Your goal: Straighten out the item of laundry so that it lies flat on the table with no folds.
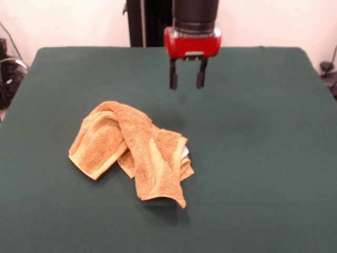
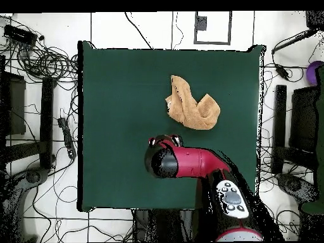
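Several layers overlap in the crumpled towel on the bench. Fingers hang apart, empty, above and beside it; a deep pinch likely grabs stacked folds, dragging the bundle instead of opening it.

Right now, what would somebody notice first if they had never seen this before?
Probably the orange towel, crumpled and folded over itself on the dark green table. Next, the red and black arm reaching over the table, with its end effector hanging open and empty above the cloth, apart from the towel. From overhead, tangled cables lie on the floor around the table.
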`<state>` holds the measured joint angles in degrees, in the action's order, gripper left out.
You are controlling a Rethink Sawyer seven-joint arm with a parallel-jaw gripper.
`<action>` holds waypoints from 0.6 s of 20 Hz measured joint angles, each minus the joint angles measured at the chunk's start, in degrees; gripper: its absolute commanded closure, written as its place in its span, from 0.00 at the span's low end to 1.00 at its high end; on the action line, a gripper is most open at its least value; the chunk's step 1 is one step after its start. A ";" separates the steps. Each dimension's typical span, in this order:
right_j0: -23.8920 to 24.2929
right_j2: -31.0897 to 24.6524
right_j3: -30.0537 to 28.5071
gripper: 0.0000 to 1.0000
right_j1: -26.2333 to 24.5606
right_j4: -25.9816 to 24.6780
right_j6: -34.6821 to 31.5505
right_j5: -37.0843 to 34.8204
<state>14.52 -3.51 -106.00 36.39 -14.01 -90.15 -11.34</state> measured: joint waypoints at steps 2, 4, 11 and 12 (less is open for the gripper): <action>0.58 -0.01 0.63 0.00 -1.50 -0.86 0.00 0.39; 1.13 0.02 1.32 0.00 -2.87 -1.49 0.00 0.35; 0.78 0.03 4.03 0.00 -2.44 -2.46 0.00 -5.75; 0.55 0.03 4.44 0.00 -1.41 -2.48 0.00 -8.24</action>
<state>15.08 -3.48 -101.56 34.98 -16.50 -90.15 -19.58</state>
